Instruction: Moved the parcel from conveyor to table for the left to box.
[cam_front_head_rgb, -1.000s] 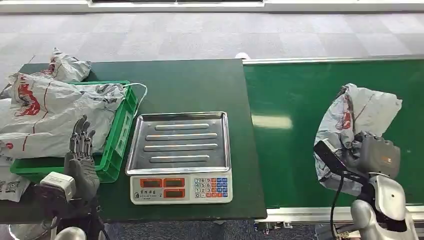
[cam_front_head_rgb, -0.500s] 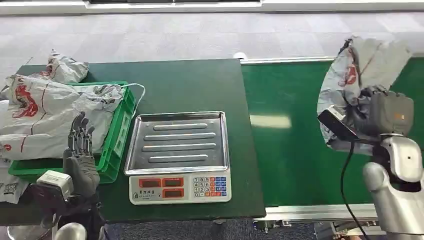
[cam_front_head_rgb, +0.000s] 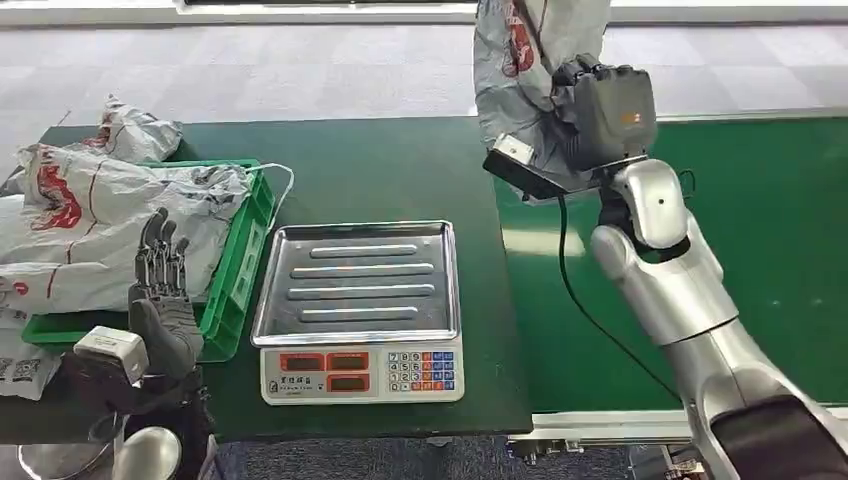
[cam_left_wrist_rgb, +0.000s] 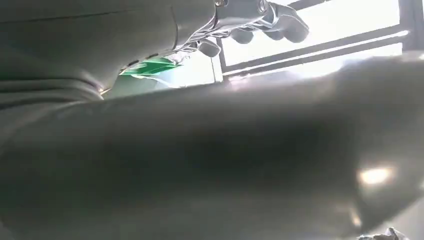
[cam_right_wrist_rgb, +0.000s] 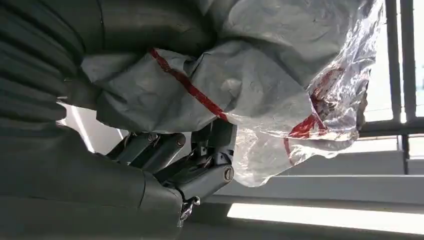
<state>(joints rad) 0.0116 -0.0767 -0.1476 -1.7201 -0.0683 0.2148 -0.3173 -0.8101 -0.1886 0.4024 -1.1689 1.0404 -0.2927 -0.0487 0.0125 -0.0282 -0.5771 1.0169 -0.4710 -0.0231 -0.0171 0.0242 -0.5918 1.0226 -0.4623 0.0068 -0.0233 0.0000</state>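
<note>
Above the conveyor's side nearest the table, the right hand (cam_front_head_rgb: 600, 105) has swung the gripped parcel (cam_front_head_rgb: 515, 50) up towards the table; left hand (cam_front_head_rgb: 160, 310), fingers spread, waits empty.

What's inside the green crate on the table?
The green crate holds grey parcels with red print, heaped above its rim and spilling over its left side. They cover the crate's floor, so anything underneath is hidden.
</note>
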